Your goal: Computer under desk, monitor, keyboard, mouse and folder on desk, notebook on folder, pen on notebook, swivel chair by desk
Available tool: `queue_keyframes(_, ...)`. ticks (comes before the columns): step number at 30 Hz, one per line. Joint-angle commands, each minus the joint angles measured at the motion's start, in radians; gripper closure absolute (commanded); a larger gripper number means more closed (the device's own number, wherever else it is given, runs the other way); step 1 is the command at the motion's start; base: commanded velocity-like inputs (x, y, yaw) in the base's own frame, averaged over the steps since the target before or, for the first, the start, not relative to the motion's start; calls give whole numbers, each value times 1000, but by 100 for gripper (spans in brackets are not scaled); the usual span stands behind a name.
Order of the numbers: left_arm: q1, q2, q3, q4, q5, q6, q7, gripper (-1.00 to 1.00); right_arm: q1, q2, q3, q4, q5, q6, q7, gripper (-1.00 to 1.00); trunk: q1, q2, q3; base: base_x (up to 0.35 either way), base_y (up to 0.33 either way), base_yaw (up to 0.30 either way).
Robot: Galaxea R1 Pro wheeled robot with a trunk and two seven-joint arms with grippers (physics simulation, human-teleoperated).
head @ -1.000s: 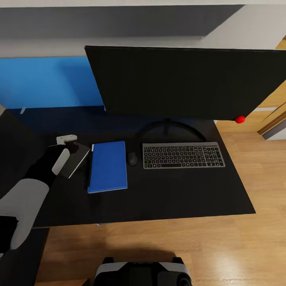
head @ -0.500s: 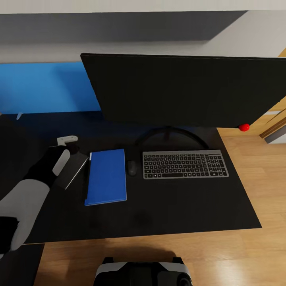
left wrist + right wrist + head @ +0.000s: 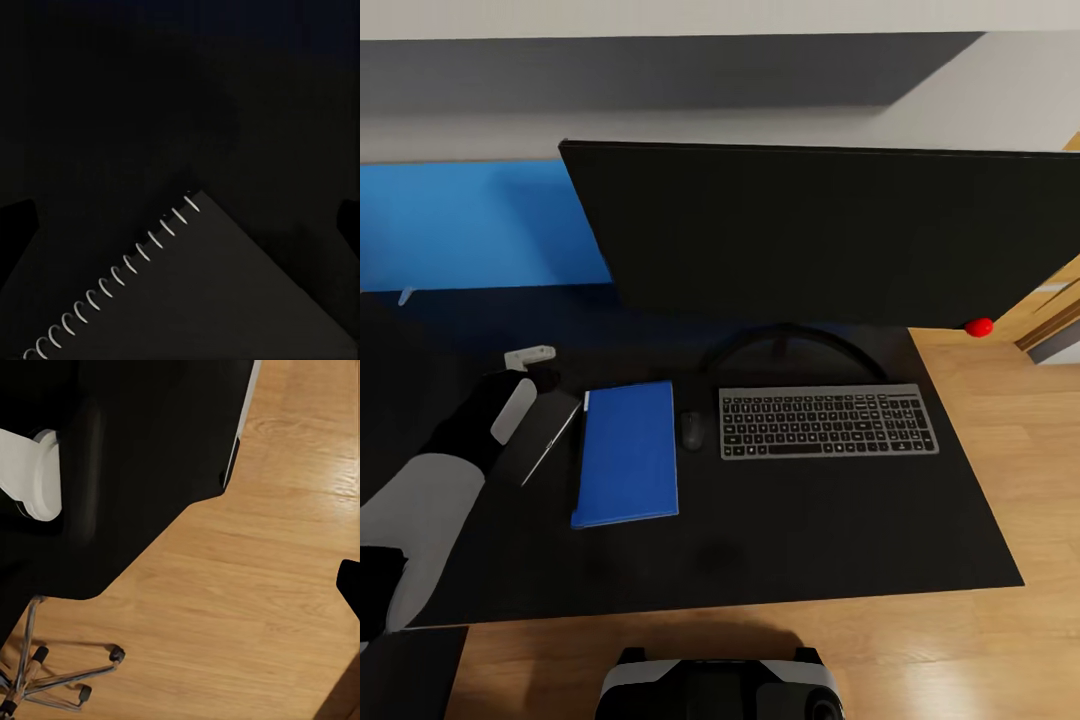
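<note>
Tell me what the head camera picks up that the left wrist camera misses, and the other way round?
Head view alone: the big flat black monitor, the silver-grey keyboard with black keys, the small dark oval mouse and the bright blue flat folder. Left wrist view alone: the white spiral binding along the notebook's edge. Shared: the thin dark-covered notebook lying on the desk by the left claw, and the black desk top.

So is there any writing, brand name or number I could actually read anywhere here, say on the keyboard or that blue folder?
Slim silver-grey keyboard with black keys: pale key legends, too small and blurred to read.
Bright blue flat folder: no text visible.
Large flat black monitor: no text, just a red dot at one lower corner.
Dark spiral-bound notebook: plain cover, no text.
</note>
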Motion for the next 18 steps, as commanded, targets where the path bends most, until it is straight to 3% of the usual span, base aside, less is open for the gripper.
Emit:
queue_keyframes(1,0,2,-7,-2,11,2,10,-100,0,-1,3,-1,-8,-2,2,-100,1,-2,-1,137,0,0)
queue_keyframes(11,1,1,-6,4,16,3,4,-100,0,0,3,-2,-8,-3,2,-100,1,-2,-1,35,0,0)
queue_keyframes(18,1,2,-6,52,18,-4,-4,-100,0,-2,3,-2,-9,-4,2,-100,1,-2,-1,2,0,0)
